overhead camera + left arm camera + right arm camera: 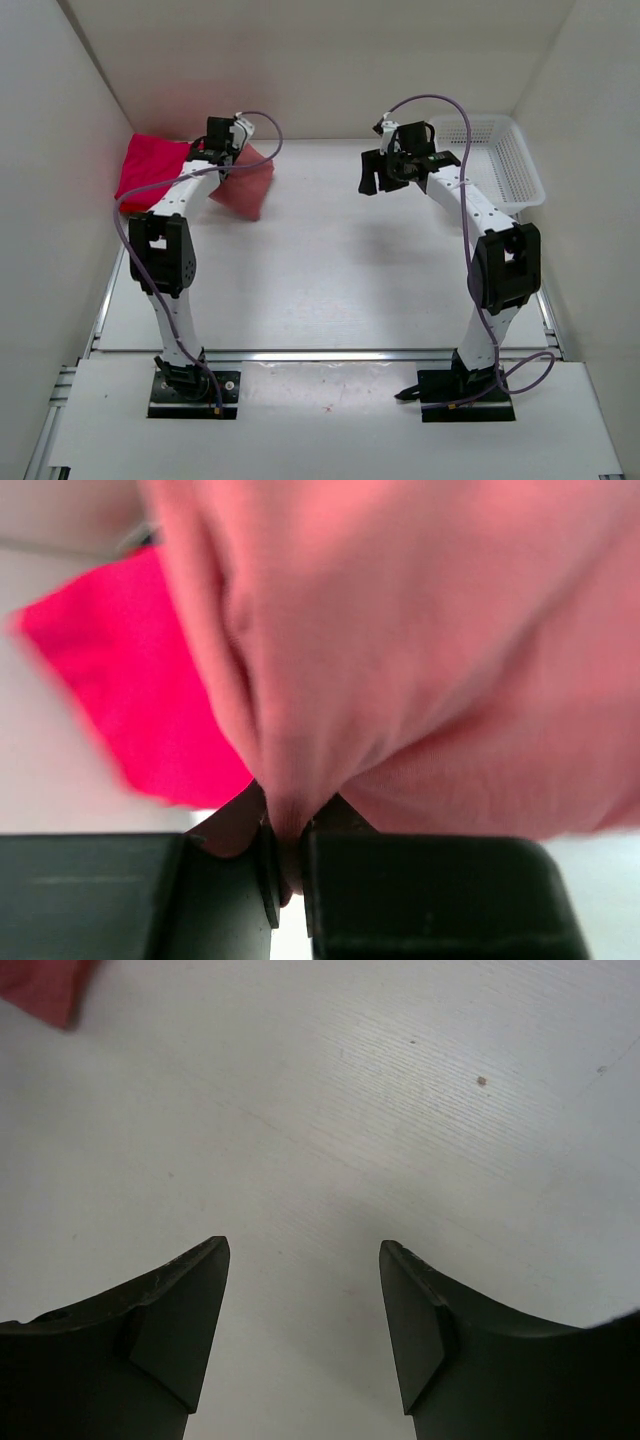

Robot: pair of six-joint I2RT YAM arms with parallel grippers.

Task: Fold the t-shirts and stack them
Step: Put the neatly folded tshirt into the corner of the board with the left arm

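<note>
There — left tool (287, 855) clenched on a fold of the salmon pink shirt (430, 660); right tool (303, 1260) released, jaws spread, hanging above the white desk (330, 1100).

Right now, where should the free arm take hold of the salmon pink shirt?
Probably the salmon pink shirt's loose near corner, coming from the right across the table. The left fingers pinch a fold at its far end, the bright red shirt crowds its left, and the right fingers stand open.
</note>
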